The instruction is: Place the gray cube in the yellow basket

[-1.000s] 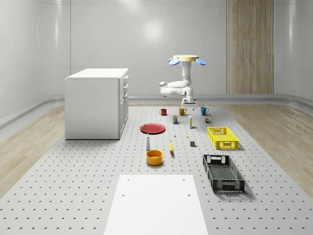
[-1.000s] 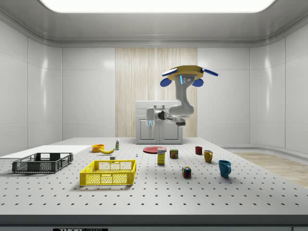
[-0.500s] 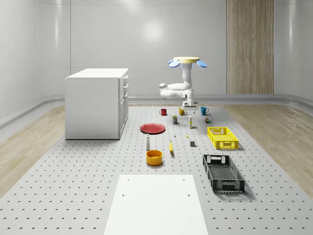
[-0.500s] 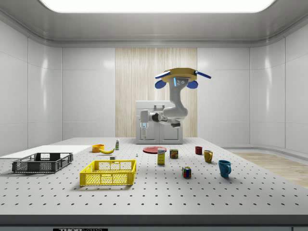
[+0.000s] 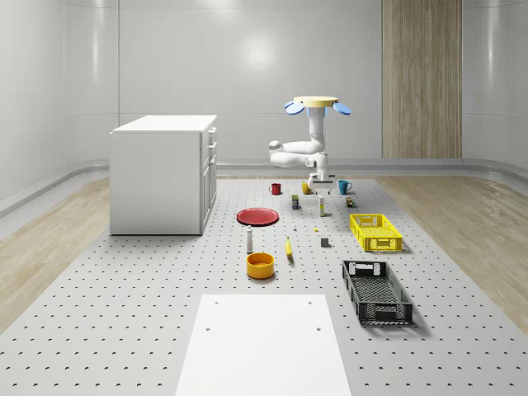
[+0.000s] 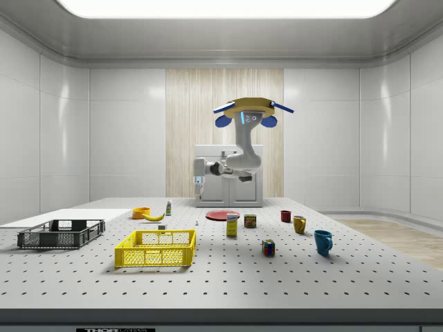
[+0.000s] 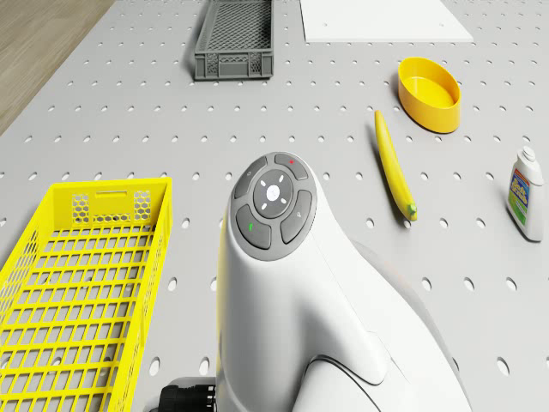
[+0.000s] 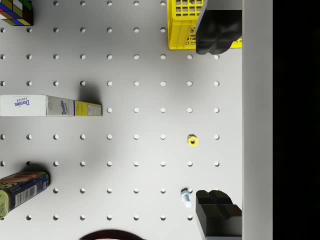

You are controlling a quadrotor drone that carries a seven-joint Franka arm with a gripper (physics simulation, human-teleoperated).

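Black end effector [image 8: 215, 120] fingers spread wide over perforated table [image 8: 135, 150], lattice-walled yellow basket [image 8: 185, 25] nearby.

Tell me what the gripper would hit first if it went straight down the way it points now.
Probably bare table: the gripper, jaws open, points down at it, near a small yellow nut. Depth is uncertain.

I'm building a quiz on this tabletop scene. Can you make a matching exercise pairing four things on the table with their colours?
Things:
1. basket
2. plate
3. crate
4. mug nearest the side view's right

Colours:
a. red
b. blue
c. yellow
d. black

Pairs: 1-c, 2-a, 3-d, 4-b
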